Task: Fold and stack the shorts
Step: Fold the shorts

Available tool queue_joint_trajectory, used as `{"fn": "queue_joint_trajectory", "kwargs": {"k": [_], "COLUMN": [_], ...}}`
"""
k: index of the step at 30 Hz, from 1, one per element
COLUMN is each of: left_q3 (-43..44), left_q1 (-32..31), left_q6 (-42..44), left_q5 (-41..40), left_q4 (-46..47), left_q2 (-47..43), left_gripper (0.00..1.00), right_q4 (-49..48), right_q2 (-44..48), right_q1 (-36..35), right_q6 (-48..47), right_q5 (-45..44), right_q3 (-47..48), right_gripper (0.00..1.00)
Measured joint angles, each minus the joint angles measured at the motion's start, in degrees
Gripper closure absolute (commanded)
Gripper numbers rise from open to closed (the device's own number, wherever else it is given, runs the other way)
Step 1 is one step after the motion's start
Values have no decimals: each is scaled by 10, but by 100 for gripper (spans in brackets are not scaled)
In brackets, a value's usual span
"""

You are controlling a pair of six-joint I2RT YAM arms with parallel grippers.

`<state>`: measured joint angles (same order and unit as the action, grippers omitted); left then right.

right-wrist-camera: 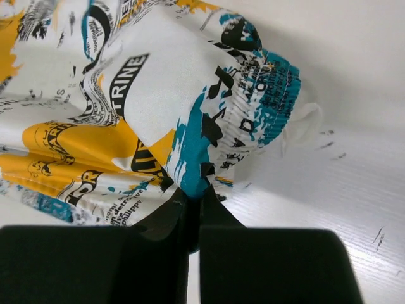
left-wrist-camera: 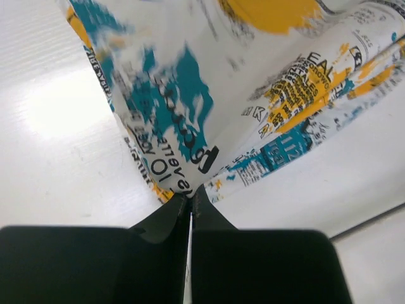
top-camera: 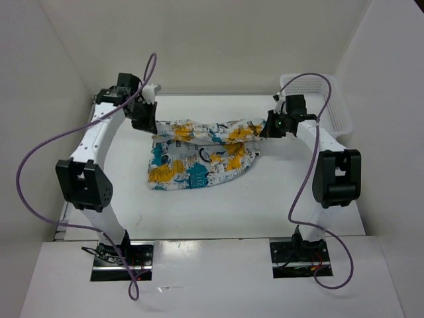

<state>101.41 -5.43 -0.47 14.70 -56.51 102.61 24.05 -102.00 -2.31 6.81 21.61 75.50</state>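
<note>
Left gripper: jaws clenched, a thin fold of the shorts pinched right at the tips. Cloth fans up and away ahead of it. Right gripper: same, clamped on an edge fold, with the gathered elastic band just ahead and to its right. So both are grasping the shorts, one at each end of the far edge.

Overhead: that edge is lifted and sags between the two grippers. The rest of the garment trails down onto the table on the base side of both, rumpled.

My read on the two-point hold: tension across the edge so the panel hangs flat and can be laid over for a fold. Tip pinches look shallow and could slip if pulled apart hard.

Basket sits just beyond and outboard of the right gripper, not touching the cloth. Fold not yet made, nothing stacked.
</note>
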Motion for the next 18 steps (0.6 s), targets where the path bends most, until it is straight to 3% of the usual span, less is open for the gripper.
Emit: {"fn": "queue_joint_trajectory", "kwargs": {"k": [3,7,14,18], "left_q3": [9,-131,-309,-338], "left_q1": [-1,-42,-104,-123], "left_q6": [0,-1,-1,0], "left_q5": [-3,-28,-76,-94], "left_q4": [-46,-82,-95,-101], "left_q2": [-49,-116,-102,-54], "left_gripper": [100,100,100,100], "right_q4": [2,16,63,74], "right_q2": [31,41,39,25], "right_q1": [-1,-4,-44,-64], "right_q6": [-19,-52,-117,-136], "right_q5": [25,40,31,22], "right_q3": [3,-3,-68,-93], "right_gripper": [100,100,100,100]}}
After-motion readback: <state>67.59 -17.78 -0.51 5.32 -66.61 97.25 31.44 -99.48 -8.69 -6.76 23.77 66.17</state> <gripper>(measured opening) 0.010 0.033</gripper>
